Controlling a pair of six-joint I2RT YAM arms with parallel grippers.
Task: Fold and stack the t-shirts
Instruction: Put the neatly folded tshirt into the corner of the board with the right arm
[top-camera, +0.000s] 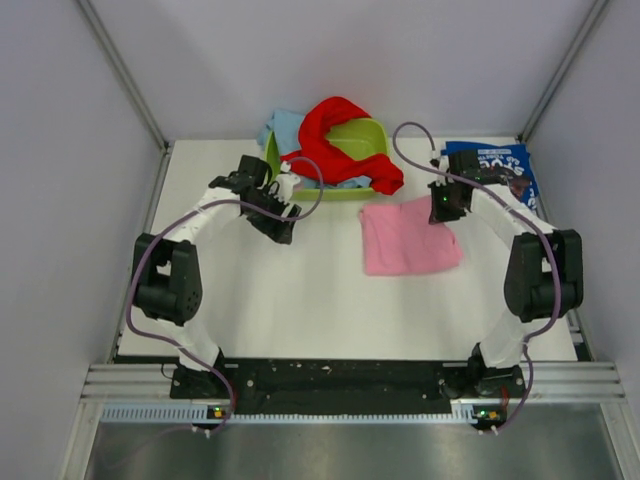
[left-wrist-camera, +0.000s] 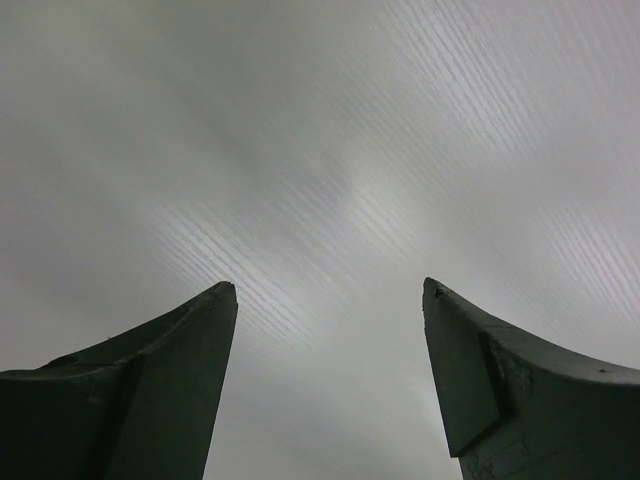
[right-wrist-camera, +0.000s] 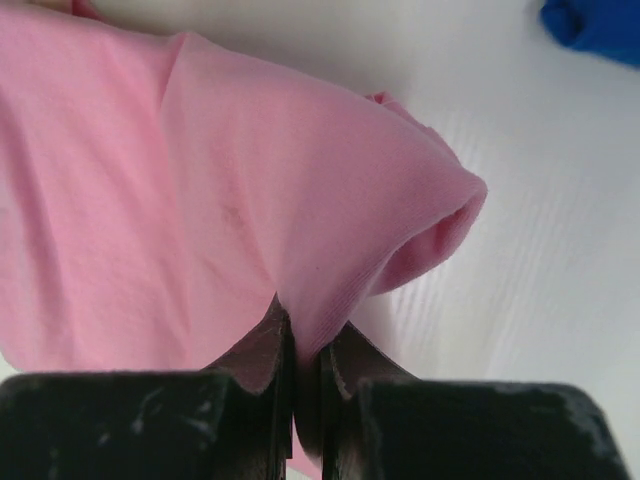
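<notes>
Pink t-shirt (right-wrist-camera: 230, 180) edge pinched by right hand (right-wrist-camera: 308, 335), left hand (left-wrist-camera: 329, 285) spread (above white table (top-camera: 300, 290)).

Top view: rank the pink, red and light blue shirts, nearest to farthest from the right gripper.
1. pink shirt: pinched in the right gripper.
2. red shirt: to the gripper's left, draped over the tub.
3. light blue shirt: at the tub's far left corner.
</notes>
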